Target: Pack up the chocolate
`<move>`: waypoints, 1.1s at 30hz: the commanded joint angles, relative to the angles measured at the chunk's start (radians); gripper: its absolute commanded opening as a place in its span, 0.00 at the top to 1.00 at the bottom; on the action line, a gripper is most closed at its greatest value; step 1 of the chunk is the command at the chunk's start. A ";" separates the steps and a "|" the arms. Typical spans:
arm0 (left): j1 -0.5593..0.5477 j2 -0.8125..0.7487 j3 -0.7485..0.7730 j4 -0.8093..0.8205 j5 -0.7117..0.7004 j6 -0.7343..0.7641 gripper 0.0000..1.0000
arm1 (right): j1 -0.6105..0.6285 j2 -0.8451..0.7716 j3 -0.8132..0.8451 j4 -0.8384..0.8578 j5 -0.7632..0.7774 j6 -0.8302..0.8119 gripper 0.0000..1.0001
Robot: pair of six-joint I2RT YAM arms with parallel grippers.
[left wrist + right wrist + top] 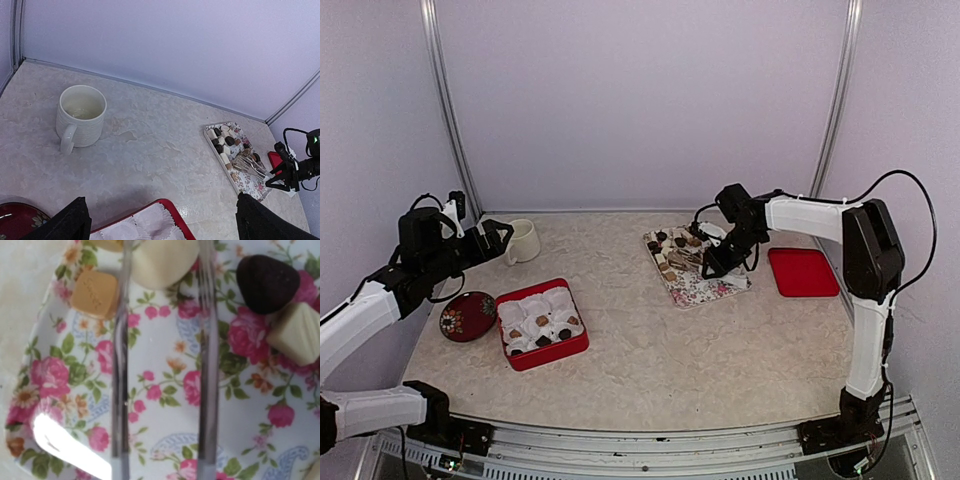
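The right gripper [712, 262] is closed on metal tongs [120, 365], whose two arms reach forward low over the floral tray [165, 405], where most of the chocolate [229, 141] lies. A cream piece [160, 257] sits between the arms near their far end; whether they touch it is unclear. A tan square [95, 294] lies just outside the left arm and a dark piece [267, 282] outside the right, with bare tray between the arms nearer the wrist. The tray's edge runs left of the tongs, with open table [670, 350] beyond. A red lid [803, 271] lies near on the right. The left gripper [161, 200] stands wide and holds nothing, a mug [80, 117] ahead to its left. The red box [555, 352] shows low between its fingers. The box holds paper cups [535, 305], a few with chocolate in them. A dish [468, 316] sits beside it.
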 commanded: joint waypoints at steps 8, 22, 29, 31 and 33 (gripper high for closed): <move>-0.002 0.007 0.031 0.015 0.009 -0.002 0.01 | 0.016 -0.015 -0.021 0.021 0.031 -0.007 0.57; -0.001 0.011 0.035 0.019 0.011 -0.001 0.01 | 0.017 -0.062 0.005 0.004 0.048 -0.007 0.70; -0.001 0.019 0.035 0.024 0.011 -0.002 0.01 | 0.031 -0.114 0.045 -0.011 0.014 -0.009 0.71; -0.001 0.020 0.035 0.025 0.009 -0.004 0.01 | 0.046 -0.119 0.072 -0.021 0.006 -0.014 0.71; -0.001 0.021 0.035 0.024 0.000 -0.007 0.01 | 0.070 -0.118 0.111 -0.031 -0.002 -0.022 0.71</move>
